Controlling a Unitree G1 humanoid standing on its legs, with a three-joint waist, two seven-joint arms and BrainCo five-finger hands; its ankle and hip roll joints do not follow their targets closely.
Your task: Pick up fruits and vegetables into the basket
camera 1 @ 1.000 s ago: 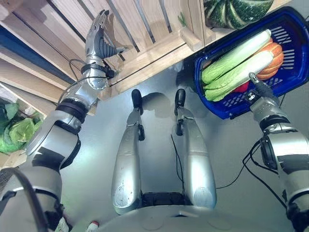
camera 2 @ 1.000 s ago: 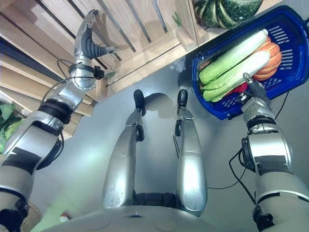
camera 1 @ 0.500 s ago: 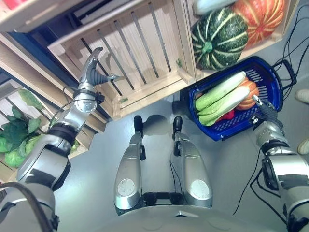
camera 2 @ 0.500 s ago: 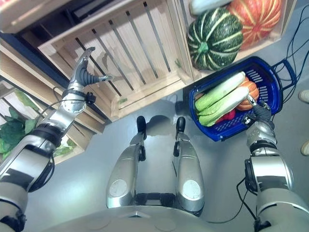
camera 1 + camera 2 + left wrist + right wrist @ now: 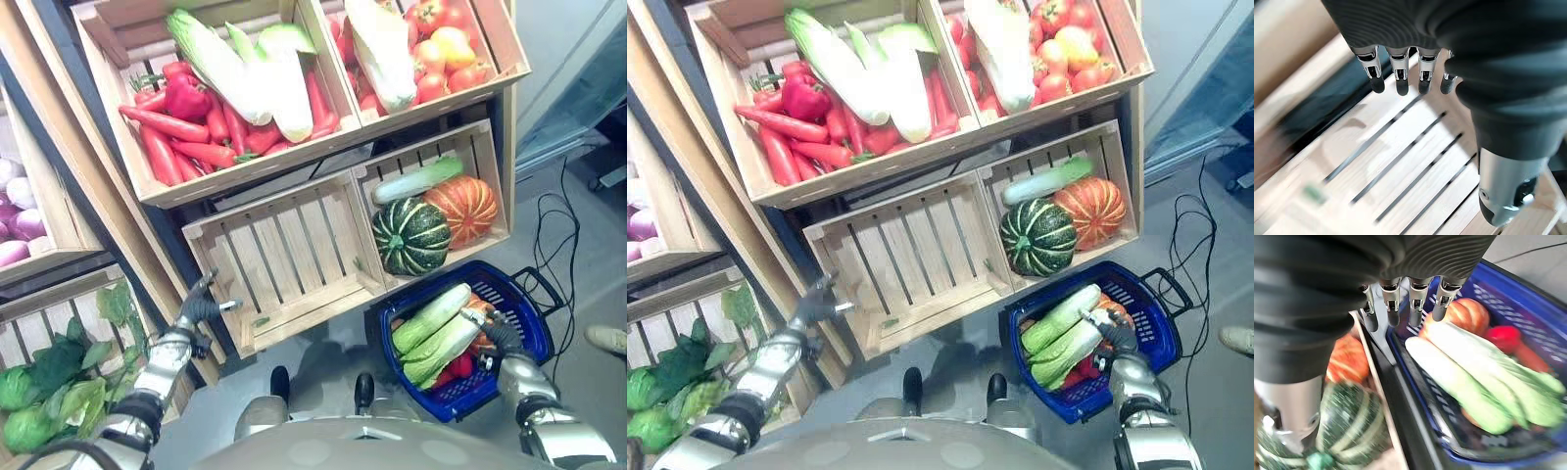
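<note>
Now both our robot hands hang spread and empty, right robot hand (image 5: 1114, 331) over the blue basket (image 5: 1161, 323), left robot hand (image 5: 200, 305) by the empty crate (image 5: 284, 259); reaching blindly, we could knock the striped green squash (image 5: 411, 236).

Crates (image 5: 284, 255): pale unfinished slatted wood, matt. Basket (image 5: 534, 323): blue perforated plastic, slight sheen. Peppers (image 5: 186, 98): glossy red skin. Green squash (image 5: 411, 235): smooth, ribbed, striped rind. Floor (image 5: 588, 255): smooth grey, faintly reflective. Both hands' backs (image 5: 1400, 19): dark ribbed matt cover; fingers (image 5: 1418, 308): silver metal.
</note>
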